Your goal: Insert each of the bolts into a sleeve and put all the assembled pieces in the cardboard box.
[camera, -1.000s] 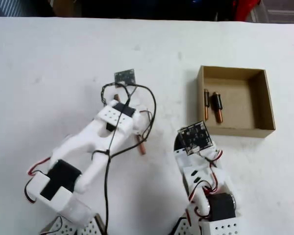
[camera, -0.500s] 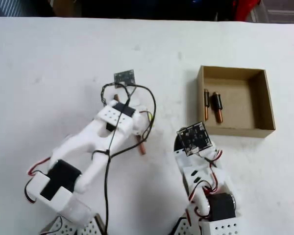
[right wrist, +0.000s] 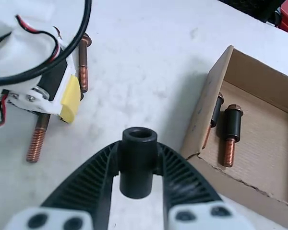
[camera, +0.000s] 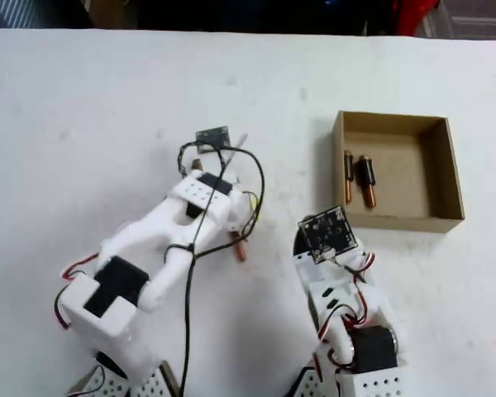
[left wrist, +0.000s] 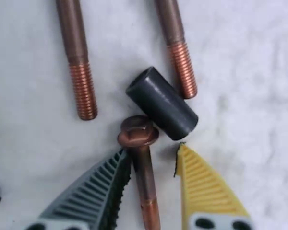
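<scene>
Gripper on left arm has shifted slightly in the last second, jaws apart astride a bolt lying on the surface left of the cardboard box, so grasp looks next; right gripper clamped on upright sleeve, ready for insertion.
</scene>
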Robot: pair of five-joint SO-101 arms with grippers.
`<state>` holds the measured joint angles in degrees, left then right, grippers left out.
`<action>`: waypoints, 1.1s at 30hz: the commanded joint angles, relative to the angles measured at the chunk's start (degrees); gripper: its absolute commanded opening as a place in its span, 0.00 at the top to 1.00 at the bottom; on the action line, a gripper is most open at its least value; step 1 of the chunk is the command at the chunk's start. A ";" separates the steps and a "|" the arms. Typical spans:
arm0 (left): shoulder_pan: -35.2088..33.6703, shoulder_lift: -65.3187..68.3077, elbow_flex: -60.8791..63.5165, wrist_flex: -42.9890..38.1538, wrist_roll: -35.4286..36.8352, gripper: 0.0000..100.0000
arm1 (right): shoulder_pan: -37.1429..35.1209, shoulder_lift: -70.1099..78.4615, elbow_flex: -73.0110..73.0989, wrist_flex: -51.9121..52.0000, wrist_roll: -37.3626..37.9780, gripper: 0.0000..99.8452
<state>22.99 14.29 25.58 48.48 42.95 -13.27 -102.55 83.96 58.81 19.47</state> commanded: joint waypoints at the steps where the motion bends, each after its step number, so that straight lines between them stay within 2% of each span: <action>1: -1.54 0.48 -2.46 -0.62 0.70 0.88 | 0.57 -0.57 -0.62 0.40 0.70 0.98; 5: -2.86 0.48 -2.46 -1.14 0.70 0.98 | 0.57 -0.57 -0.62 0.40 0.70 0.98; 14: -2.42 0.48 -2.02 -0.88 0.26 0.97 | 0.57 -0.57 -0.62 0.40 0.79 0.98; 19: -2.33 0.31 -2.55 3.16 -0.18 0.97 | 0.57 -0.57 -0.62 0.40 0.79 0.98; 25: -2.24 -5.41 -2.37 8.35 -10.90 0.97 | 0.57 -0.57 -0.53 0.48 0.79 0.98; 33: -0.92 -15.87 -1.93 19.43 -19.87 0.97 | 0.04 -0.57 0.88 -0.75 0.35 0.98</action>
<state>21.76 4.53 24.62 63.78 26.33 -13.27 -102.55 84.84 58.81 19.65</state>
